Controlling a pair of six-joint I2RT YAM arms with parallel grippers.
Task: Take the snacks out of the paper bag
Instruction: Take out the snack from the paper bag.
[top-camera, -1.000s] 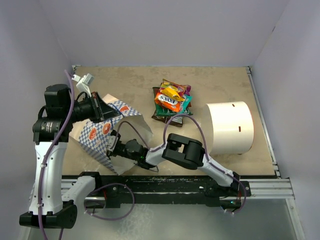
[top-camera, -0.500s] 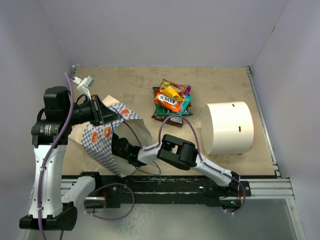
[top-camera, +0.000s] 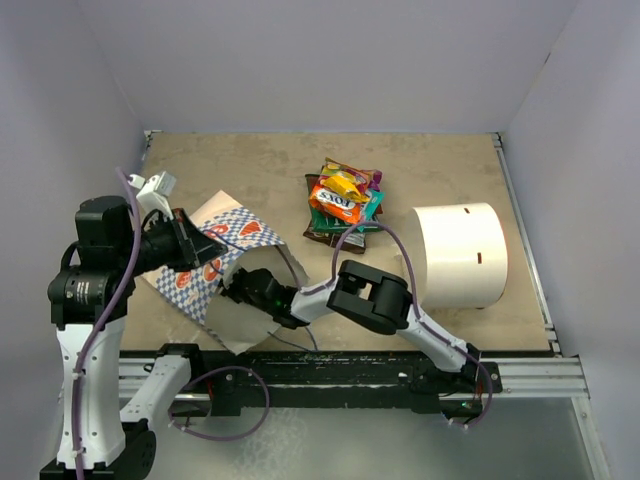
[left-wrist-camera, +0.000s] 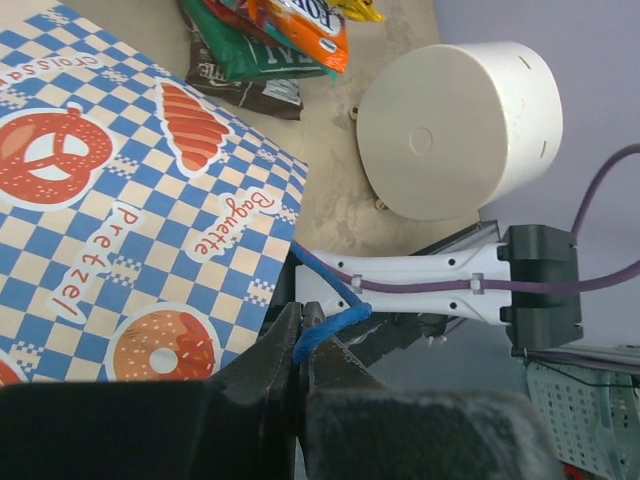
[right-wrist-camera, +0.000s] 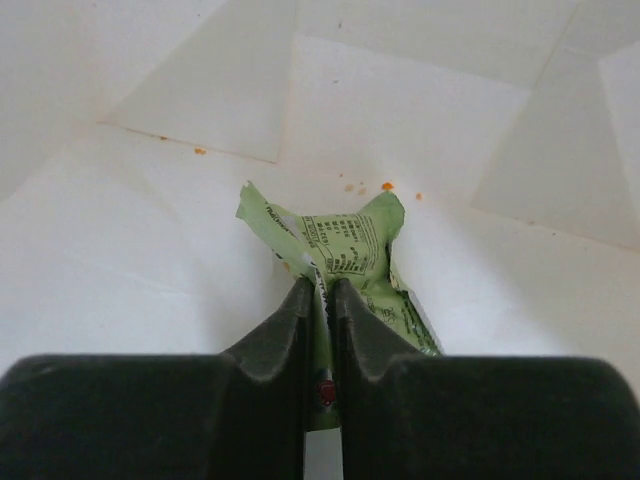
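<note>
The paper bag (top-camera: 228, 232) lies on its side at the left of the table, its mouth facing right; its checked face fills the left part of the left wrist view (left-wrist-camera: 120, 200). My left gripper (left-wrist-camera: 300, 322) is shut on the bag's blue string handle (left-wrist-camera: 332, 322) and holds the mouth up. My right gripper (right-wrist-camera: 321, 290) is inside the bag, shut on a crumpled light green snack packet (right-wrist-camera: 350, 240). From above, the bag hides those fingers and only the right wrist (top-camera: 262, 293) shows. Several other snacks (top-camera: 343, 203) lie piled on the table behind the bag.
A plain white cylinder (top-camera: 460, 255) lies on its side at the right, near the right arm's elbow (top-camera: 372, 295). Walls enclose the table at the left, back and right. The arm rail (top-camera: 340, 375) runs along the near edge.
My right gripper has gone from open to shut on the green packet inside the bag. The left arm has shifted nearer and lower, tilting the bag with it.
</note>
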